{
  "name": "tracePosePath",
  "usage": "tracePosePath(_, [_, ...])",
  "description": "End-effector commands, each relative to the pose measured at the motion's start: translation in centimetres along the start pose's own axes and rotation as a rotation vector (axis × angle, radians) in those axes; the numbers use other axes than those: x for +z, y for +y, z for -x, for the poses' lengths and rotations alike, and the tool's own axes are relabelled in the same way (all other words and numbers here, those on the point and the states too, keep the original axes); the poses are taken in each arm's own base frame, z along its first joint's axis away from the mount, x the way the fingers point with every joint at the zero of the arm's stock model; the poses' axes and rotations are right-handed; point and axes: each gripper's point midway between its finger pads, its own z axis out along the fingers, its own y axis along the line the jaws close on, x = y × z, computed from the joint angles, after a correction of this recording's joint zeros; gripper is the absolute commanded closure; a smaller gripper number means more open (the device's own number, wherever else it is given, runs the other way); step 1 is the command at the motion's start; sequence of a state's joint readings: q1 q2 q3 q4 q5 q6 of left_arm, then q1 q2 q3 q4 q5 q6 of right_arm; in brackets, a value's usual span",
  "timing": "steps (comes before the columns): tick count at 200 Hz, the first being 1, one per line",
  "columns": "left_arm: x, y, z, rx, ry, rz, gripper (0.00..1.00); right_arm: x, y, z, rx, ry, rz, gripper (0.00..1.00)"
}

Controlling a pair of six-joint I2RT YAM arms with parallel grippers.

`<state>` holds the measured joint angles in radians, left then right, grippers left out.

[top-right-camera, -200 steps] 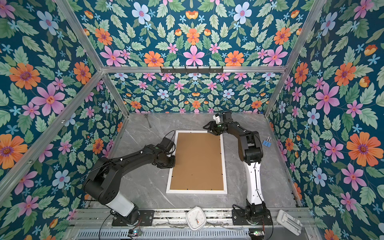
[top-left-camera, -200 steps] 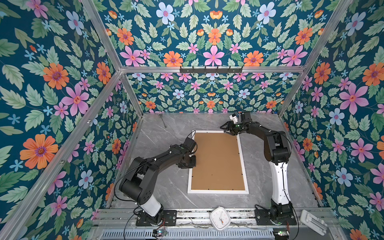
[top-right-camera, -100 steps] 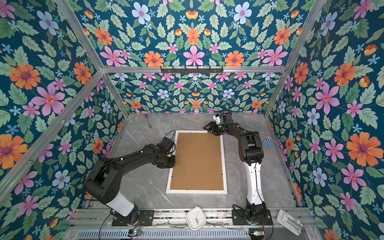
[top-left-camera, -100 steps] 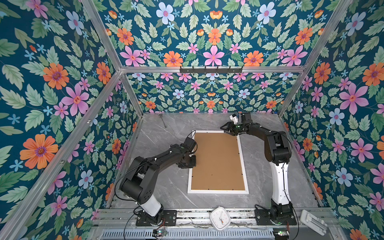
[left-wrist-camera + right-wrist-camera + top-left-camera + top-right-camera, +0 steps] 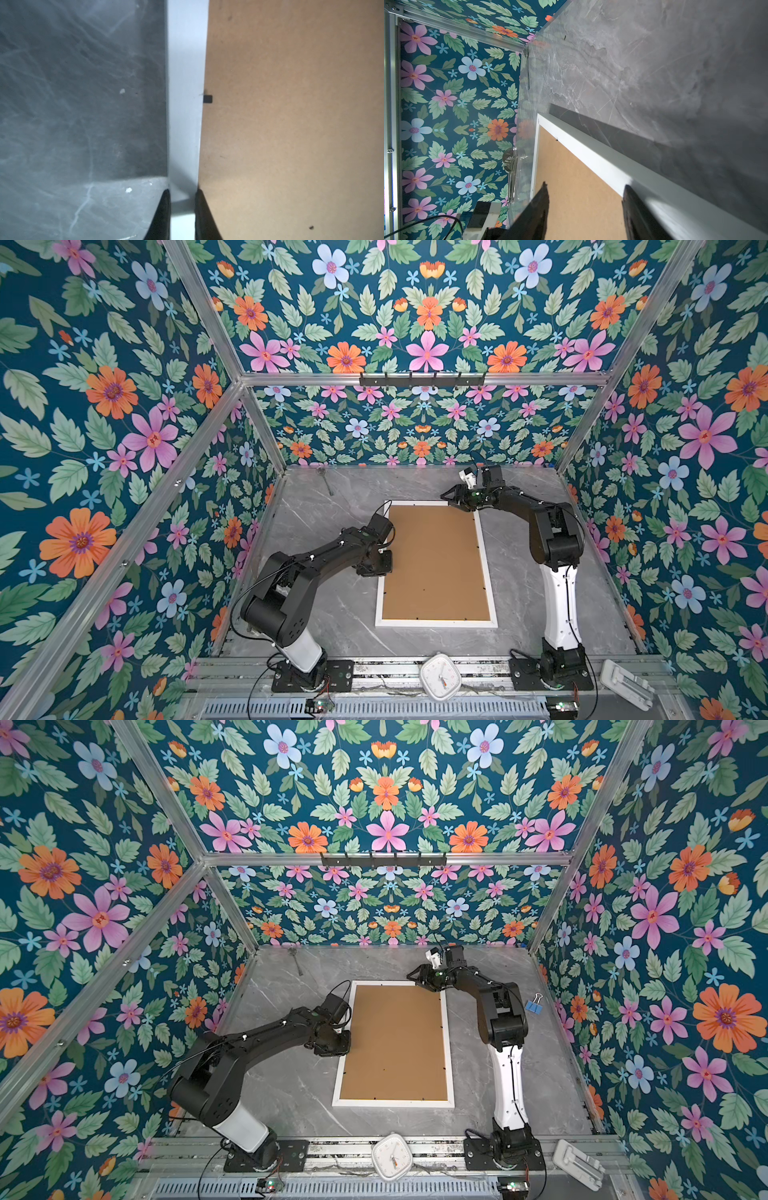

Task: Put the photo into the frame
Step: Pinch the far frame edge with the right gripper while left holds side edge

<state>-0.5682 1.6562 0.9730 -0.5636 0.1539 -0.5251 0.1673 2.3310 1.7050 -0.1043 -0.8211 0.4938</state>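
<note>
The white frame [image 5: 436, 623] lies face down in the middle of the grey table in both top views, with a brown backing board [image 5: 436, 560] filling it. My left gripper [image 5: 182, 193] is shut on the frame's left rail [image 5: 185, 104]; one black finger [image 5: 164, 207] is on the outer side and the other is on the board side. My right gripper [image 5: 585, 185] is open over the frame's far right corner [image 5: 440, 986], with bare backing board [image 5: 571, 176] showing between its fingers and one finger [image 5: 633, 207] by the white rail [image 5: 591, 149]. The photo is out of view.
A spoon [image 5: 328, 485] lies by the far wall on the left. A blue binder clip [image 5: 533, 1004] sits near the right wall. A white clock [image 5: 439, 676] and a white plastic piece [image 5: 627, 684] rest on the front rail. Floral walls enclose the table.
</note>
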Motion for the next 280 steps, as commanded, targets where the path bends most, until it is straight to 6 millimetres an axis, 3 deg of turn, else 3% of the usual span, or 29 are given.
tracePosePath(1, [0.9, -0.1, -0.4, -0.027, 0.020, -0.006, 0.92, 0.1, -2.3, -3.5, 0.132, 0.105, -0.094, 0.42])
tracePosePath(280, [1.0, -0.4, -0.1, -0.023, 0.021, -0.016, 0.92, 0.2, -4.2, -5.7, 0.161, 0.143, -0.181, 0.43])
